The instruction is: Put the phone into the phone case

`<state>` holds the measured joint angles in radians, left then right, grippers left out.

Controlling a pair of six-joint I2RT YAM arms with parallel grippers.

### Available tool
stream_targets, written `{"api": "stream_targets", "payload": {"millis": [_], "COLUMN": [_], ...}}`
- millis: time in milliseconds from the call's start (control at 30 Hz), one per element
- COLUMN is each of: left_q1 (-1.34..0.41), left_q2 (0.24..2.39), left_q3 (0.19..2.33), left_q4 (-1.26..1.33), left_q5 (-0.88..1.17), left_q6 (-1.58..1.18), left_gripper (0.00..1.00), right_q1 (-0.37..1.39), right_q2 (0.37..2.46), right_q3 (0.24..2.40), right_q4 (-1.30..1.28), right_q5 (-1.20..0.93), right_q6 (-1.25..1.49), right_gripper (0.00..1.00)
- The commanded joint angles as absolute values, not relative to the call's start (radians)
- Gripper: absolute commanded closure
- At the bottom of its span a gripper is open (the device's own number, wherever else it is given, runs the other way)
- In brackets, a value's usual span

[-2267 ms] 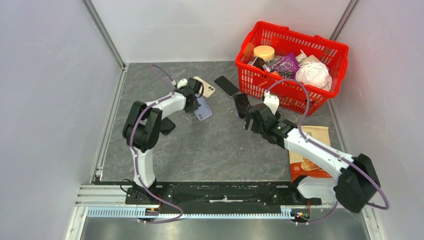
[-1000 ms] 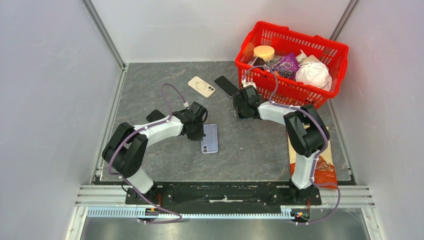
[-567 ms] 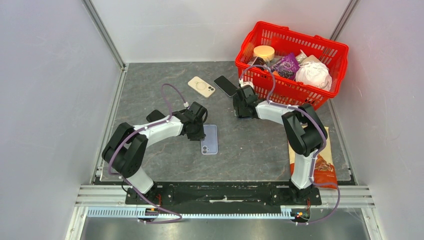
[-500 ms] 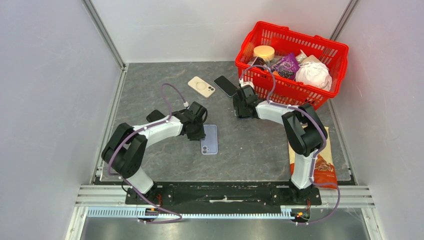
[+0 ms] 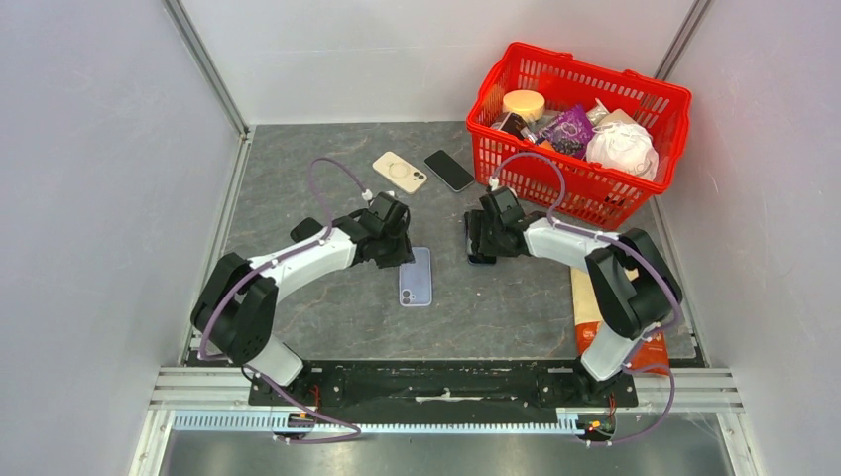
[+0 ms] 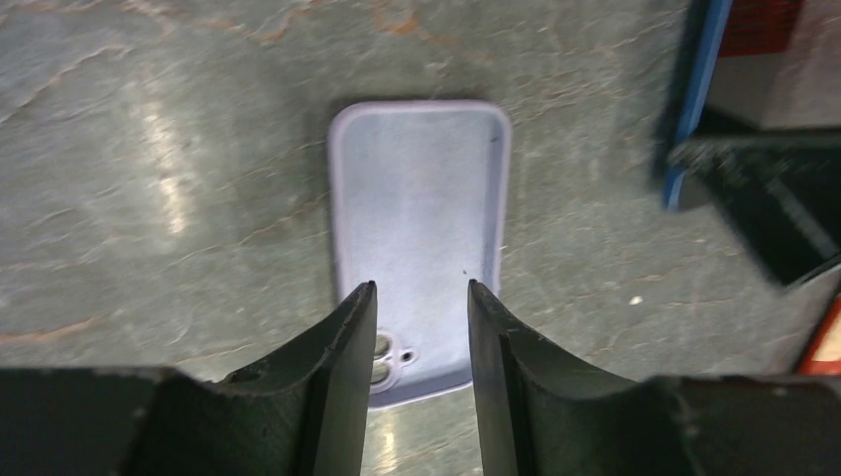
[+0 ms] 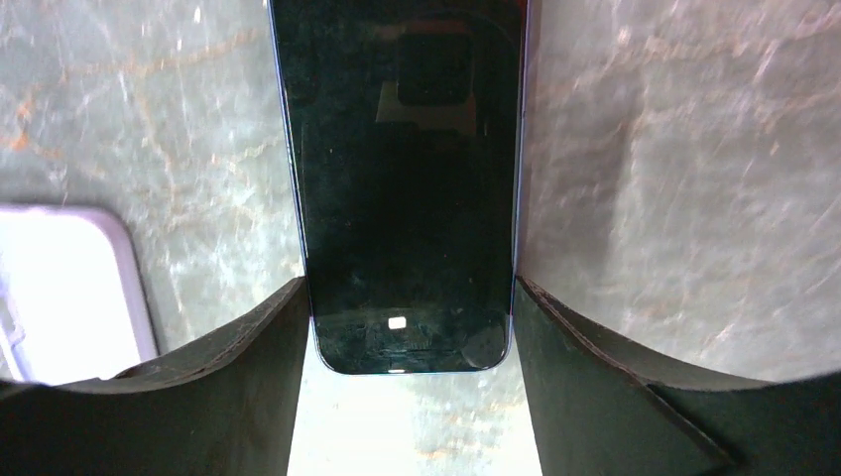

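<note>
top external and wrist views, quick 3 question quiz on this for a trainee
1. Multiple choice: the right gripper is A) open and empty B) shut on the phone C) shut on the case.
2. True or false: the phone already sits in the case.
3. Fill in: the left gripper is poised over the ____.
Key: 1 B; 2 false; 3 case.
</note>
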<state>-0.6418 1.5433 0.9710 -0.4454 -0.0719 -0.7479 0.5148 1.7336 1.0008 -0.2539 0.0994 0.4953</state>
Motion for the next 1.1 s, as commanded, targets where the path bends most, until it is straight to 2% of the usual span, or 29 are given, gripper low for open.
{"api": "stream_targets", "payload": {"millis": [0,500,1067], "left_q1": [-0.646,-0.647,-0.686], "left_q2": [1.607,1.898,2.011], "left_q3": [1.056,1.257,1.339], "left_q4": [-0.338,-0.191,-0.207], "left_q5": [-0.005,0.218,0.241], "left_q6": [-0.813,-0.898,-0.887], "left_gripper": [0.54,0.52,0.51], "right_q1": [0.534,0.544,0.551], "right_q2": [1.644,1.548,1.573], "right_q3": [0.919,0.760,0.752], "right_q4": [-0.282,-0.180,-0.160], "right_q5": [0.004,-0.138,-0.157], "right_q6": [0.596,0.672,0.675], "right_gripper": [0.56,0.56,0.56]}}
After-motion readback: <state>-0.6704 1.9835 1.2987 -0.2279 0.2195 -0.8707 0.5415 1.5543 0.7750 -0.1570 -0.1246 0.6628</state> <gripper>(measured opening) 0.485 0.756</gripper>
